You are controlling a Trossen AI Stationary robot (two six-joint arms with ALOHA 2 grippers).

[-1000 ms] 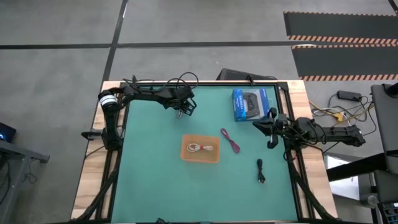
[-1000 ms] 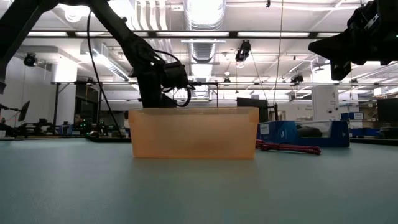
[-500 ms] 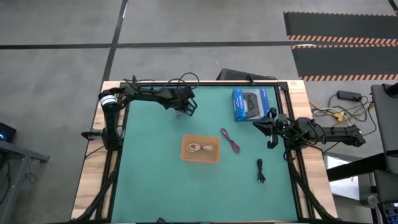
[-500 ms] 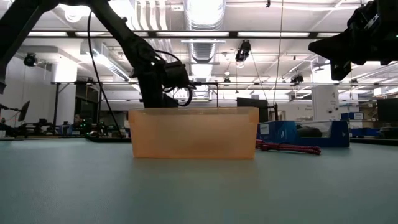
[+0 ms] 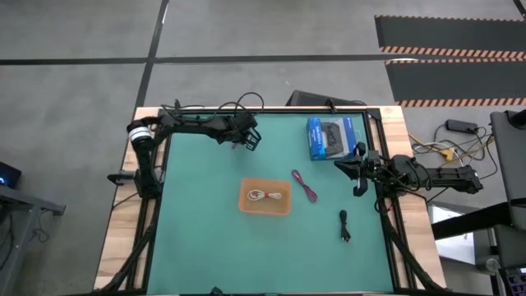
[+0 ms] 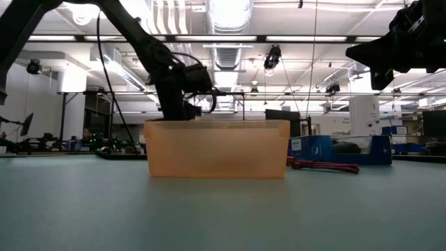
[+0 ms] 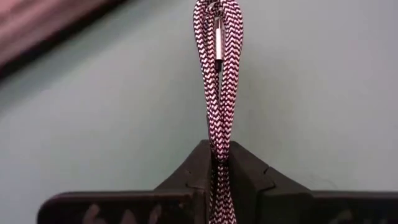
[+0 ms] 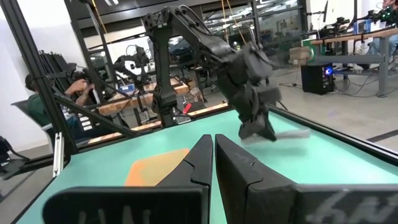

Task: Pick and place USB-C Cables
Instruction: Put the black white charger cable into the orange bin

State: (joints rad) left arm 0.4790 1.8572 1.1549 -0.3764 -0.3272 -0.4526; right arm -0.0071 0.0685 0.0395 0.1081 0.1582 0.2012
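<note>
My left gripper (image 5: 248,141) is over the table's far part, shut on a braided light-and-dark USB-C cable (image 7: 218,74) folded into a narrow loop with a silver plug. An orange tray (image 5: 265,198) at the table's middle holds a white cable (image 5: 266,196). A magenta cable (image 5: 305,186) lies on the green mat right of the tray. Nearer the front lies a black cable (image 5: 344,225). My right gripper (image 5: 356,171) waits shut at the table's right edge, holding nothing. My left gripper pinches the folded braided cable between its two fingers, both strands (image 7: 217,149) together, near one end of the loop. The fingers lie along the cable, whose looped end (image 7: 217,12) with the plug reaches out past the fingertips. Whether that end touches the mat I cannot tell.
A blue box (image 5: 330,137) picturing a black controller lies at the far right. Black wires trail along the left arm (image 5: 193,123). In the low view the tray's wall (image 6: 216,148) hides the mat under my left gripper.
My left gripper has risen a little and drawn slightly toward the table's far edge. The tray, the other cables and my right arm have kept still.
</note>
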